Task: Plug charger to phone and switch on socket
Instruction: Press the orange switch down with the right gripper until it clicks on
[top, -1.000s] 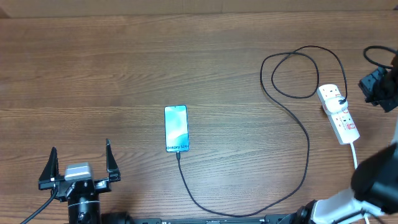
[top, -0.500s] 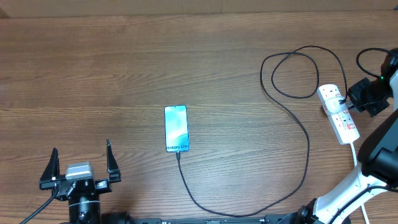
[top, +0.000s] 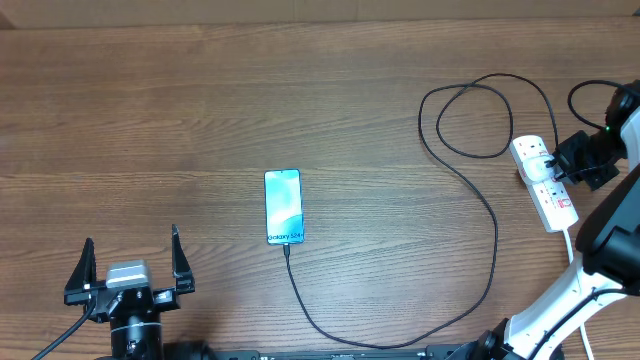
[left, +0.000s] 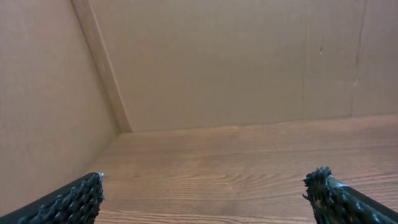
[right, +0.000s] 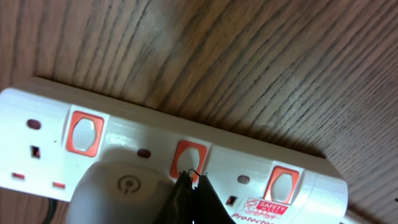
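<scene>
Socket (top: 545, 183) directly under the right gripper (top: 560, 168), at the right side of the table (top: 200, 100). Right fingers (right: 194, 198) pressed together with no gap, narrow like one black point, holding nothing. In the right wrist view, tips resting on the lower edge of the middle red switch (right: 186, 158). Second switch (right: 84, 132) to one side of the tips, third switch (right: 280, 185) to the other side, all in one row along the white strip. Just beside the closed tips, a white adapter (right: 118, 186) seated in the strip.

Charger (top: 495, 240) seen as a thin black cable. Looped beyond the socket, away from the right fingertips, then running in a long curve along the near part of the table toward the phone (top: 283, 207). Small plug end meeting the lower short edge of the phone; how deep inside, impossible to tell from above. Phone flat, screen up and lit light blue, well apart from both grippers, nearer to the left one.

Left gripper (top: 130, 243) spread wide, fingers (left: 74, 202) far apart, empty. Wood table and a cardboard wall (left: 217, 62) ahead of them. White cord (top: 570, 245) leaving the socket toward the near edge, beside the right arm.
</scene>
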